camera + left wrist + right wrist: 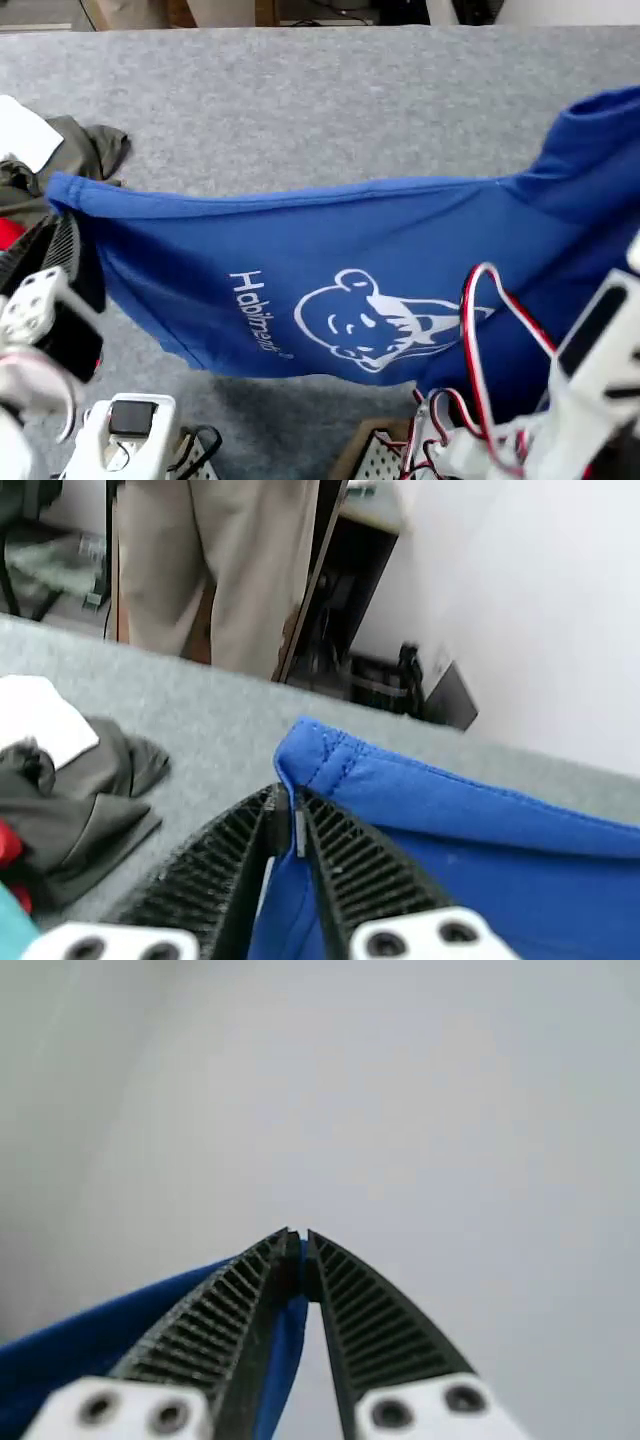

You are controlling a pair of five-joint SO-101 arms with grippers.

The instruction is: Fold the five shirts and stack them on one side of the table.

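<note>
A blue shirt (330,270) with a white print hangs stretched across the grey table (300,100), held up off it at both ends. My left gripper (292,805) is shut on the shirt's left corner (330,760), where the hem folds over the fingers (240,850). In the high view that corner (65,190) sits at the left, above the left arm (45,310). My right gripper (297,1245) is shut on blue cloth (100,1345) and is raised against a pale wall. The right arm (590,370) stands at the lower right.
A heap of other shirts (50,160), olive, white and red, lies at the table's left edge, also seen as a heap (70,770) in the left wrist view. Red and white cables (480,320) loop at the right arm. A person's legs (220,570) stand behind the table.
</note>
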